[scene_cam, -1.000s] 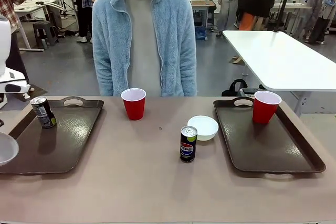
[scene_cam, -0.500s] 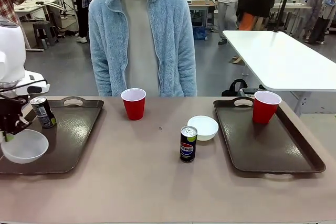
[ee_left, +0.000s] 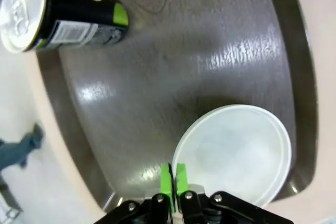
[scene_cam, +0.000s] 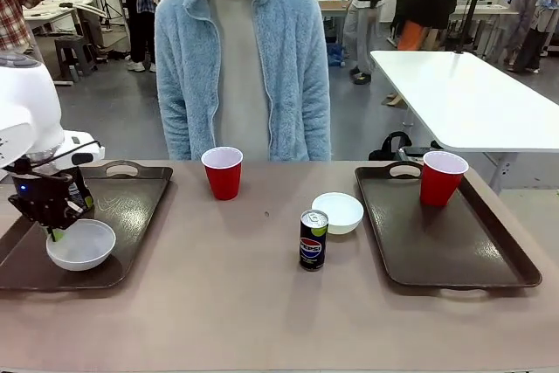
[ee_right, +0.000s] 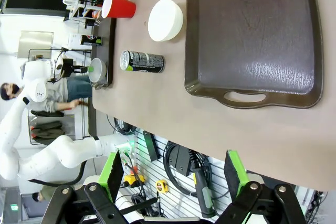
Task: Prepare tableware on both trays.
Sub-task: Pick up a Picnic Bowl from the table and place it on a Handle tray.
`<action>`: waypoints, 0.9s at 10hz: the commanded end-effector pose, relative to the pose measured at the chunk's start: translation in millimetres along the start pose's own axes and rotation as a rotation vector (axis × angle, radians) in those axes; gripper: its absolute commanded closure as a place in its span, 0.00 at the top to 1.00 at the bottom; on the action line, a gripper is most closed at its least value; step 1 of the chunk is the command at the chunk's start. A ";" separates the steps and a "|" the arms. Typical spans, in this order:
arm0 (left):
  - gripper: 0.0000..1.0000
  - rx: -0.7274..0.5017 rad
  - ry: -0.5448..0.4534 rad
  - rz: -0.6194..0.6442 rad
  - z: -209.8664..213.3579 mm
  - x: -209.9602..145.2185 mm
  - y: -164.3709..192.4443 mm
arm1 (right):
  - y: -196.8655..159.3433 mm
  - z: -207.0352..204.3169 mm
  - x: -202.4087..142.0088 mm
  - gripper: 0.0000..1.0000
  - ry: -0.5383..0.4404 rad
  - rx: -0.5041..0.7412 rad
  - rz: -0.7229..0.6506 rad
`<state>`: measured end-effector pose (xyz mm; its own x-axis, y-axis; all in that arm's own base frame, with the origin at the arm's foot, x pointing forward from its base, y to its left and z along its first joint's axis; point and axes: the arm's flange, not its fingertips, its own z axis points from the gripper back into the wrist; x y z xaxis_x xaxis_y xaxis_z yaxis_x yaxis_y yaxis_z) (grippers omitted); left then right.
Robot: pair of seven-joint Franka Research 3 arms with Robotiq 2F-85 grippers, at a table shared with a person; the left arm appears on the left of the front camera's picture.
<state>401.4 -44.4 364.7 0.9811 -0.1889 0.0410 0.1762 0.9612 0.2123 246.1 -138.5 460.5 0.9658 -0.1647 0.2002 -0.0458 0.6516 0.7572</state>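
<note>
Your left gripper [scene_cam: 54, 231] is clamped on the rim of a white bowl [scene_cam: 81, 245] at the left tray [scene_cam: 131, 216]'s near end, close to the front rim. The black-grey can [ee_left: 58, 11] stands by the far rim, with open tray floor between them. Your right gripper [ee_right: 175, 177] hangs wide open past the table's near edge, beside the right tray [ee_right: 252, 40].
</note>
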 end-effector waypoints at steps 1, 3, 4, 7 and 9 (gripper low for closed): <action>0.04 -0.013 0.014 0.006 -14.5 -10.9 -3.6 | 1.4 -0.3 1.8 1.00 -0.005 0.028 0.001; 0.64 -0.025 0.011 -0.009 -7.8 -15.2 -0.6 | 1.4 -0.3 1.8 1.00 -0.005 0.028 0.001; 1.00 -0.026 0.009 -0.006 -0.4 -18.4 1.7 | 1.4 -0.3 1.8 1.00 -0.005 0.028 0.001; 0.85 -0.037 -0.057 -0.093 32.3 -36.8 2.4 | 1.4 -0.3 1.8 1.00 -0.005 0.028 0.001; 1.00 -0.064 -0.085 -0.134 62.0 -51.0 1.8 | 1.4 -0.3 1.8 1.00 -0.005 0.028 0.001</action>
<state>382.2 -50.8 421.0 0.9487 -0.3008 0.0977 0.2771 0.9395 0.2016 246.1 -138.5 460.5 0.9659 -0.1646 0.1999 -0.0456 0.6517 0.7571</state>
